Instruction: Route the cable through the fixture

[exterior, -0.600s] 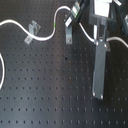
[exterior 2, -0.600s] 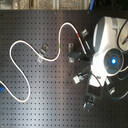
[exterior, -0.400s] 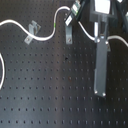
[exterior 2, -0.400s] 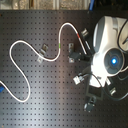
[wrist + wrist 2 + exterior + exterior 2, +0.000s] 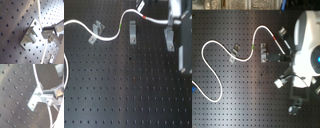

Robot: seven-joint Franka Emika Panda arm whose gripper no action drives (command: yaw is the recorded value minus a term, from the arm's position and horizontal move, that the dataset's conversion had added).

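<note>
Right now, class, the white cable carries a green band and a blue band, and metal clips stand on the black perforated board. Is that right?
One detail is wrong: the second band is red, not blue. Both exterior views show it, a little way along the cable from the green band. The rest holds: the cable is white, and metal clips stand on the black perforated board.

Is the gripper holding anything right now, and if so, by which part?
Yes. The gripper is shut on the white cable, pinching it past the red band, beside a metal fixture. The exact grip point is hard to see.
</note>
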